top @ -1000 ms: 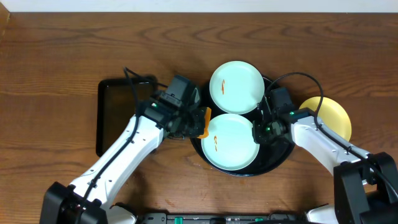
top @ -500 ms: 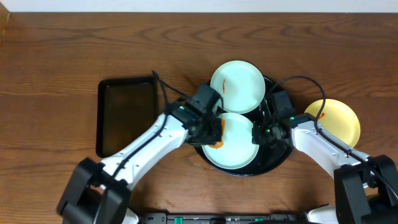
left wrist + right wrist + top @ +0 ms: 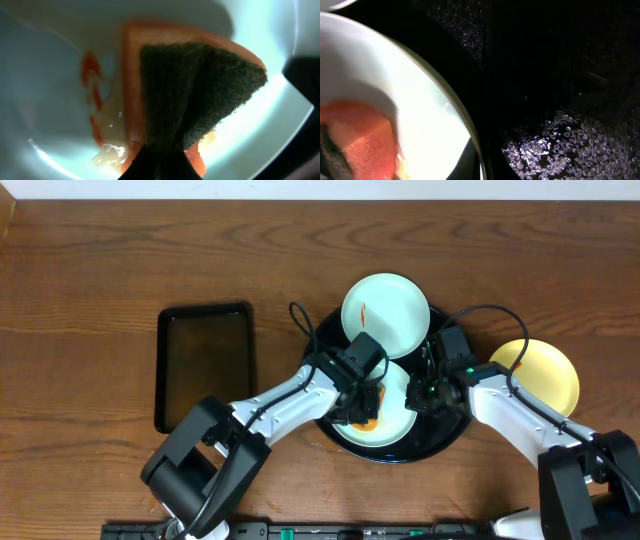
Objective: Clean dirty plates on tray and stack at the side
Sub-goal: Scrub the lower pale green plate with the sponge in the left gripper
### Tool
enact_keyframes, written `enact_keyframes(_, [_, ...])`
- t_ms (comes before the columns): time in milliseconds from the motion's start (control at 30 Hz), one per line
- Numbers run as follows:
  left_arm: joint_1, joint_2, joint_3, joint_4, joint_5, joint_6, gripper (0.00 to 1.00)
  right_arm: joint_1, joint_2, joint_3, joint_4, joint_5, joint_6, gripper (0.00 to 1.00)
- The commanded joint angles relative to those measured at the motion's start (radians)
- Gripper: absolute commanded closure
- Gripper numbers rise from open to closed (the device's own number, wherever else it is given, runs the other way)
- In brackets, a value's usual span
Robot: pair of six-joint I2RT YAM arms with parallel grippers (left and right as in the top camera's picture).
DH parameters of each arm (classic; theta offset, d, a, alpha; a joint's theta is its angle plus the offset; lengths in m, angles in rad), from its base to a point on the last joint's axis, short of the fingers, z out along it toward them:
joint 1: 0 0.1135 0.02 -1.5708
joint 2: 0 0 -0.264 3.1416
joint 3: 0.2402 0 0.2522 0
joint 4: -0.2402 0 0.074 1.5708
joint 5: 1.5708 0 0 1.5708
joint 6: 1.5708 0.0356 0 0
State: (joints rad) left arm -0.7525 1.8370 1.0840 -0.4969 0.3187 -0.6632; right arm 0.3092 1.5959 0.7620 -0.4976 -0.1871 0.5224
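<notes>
Your left gripper (image 3: pixel 362 405) pinches the orange, green-faced sponge (image 3: pixel 200 85) on the near mint-green round plate (image 3: pixel 395 428) in the glossy black round tray (image 3: pixel 447 435). The right gripper (image 3: pixel 422 392), pressed together, sits at the plate's right rim. Scrub hard and you could skid that plate across the slick tray.

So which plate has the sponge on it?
The mint-green plate at the front of the round tray, under the sponge in the left gripper. The other mint-green plate behind it has only a smear, and the yellow plate sits off the tray.

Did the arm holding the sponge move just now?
Yes. The left gripper slid right, away from the rectangular tray, and now holds the sponge over the near green plate.
</notes>
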Motion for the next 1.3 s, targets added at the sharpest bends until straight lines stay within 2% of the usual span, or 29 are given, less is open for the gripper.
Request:
enact_keyframes(0, [0.034,0.024,0.020,-0.025,-0.186,-0.043,0.92,-0.005,0.026,-0.030,-0.016,0.153,0.038,0.99])
enact_keyframes(200, [0.040,0.024,0.025,-0.064,-0.298,-0.047,0.93,-0.005,0.026,-0.030,-0.019,0.153,0.038,0.99])
enact_keyframes(367, [0.040,0.024,0.067,-0.121,-0.460,-0.044,0.93,-0.005,0.026,-0.030,-0.025,0.153,0.038,0.99])
enact_keyframes(633, [0.040,0.023,0.109,-0.158,-0.621,0.005,0.92,-0.005,0.026,-0.030,-0.031,0.157,0.038,0.99])
enact_keyframes(867, [0.040,-0.026,0.194,-0.244,-0.627,0.005,0.93,-0.005,0.026,-0.030,-0.042,0.161,0.038,0.99])
enact_keyframes(1067, [0.060,-0.135,0.201,-0.299,-0.615,0.005,0.93,-0.005,0.026,-0.030,-0.042,0.161,0.037,0.99])
enact_keyframes(1200, [0.123,-0.260,0.201,-0.377,-0.615,0.005,0.92,-0.005,0.026,-0.030,-0.036,0.159,0.010,0.99])
enact_keyframes(1267, [0.195,-0.348,0.201,-0.428,-0.615,0.019,0.93,-0.005,0.026,-0.030,-0.036,0.151,-0.019,0.99])
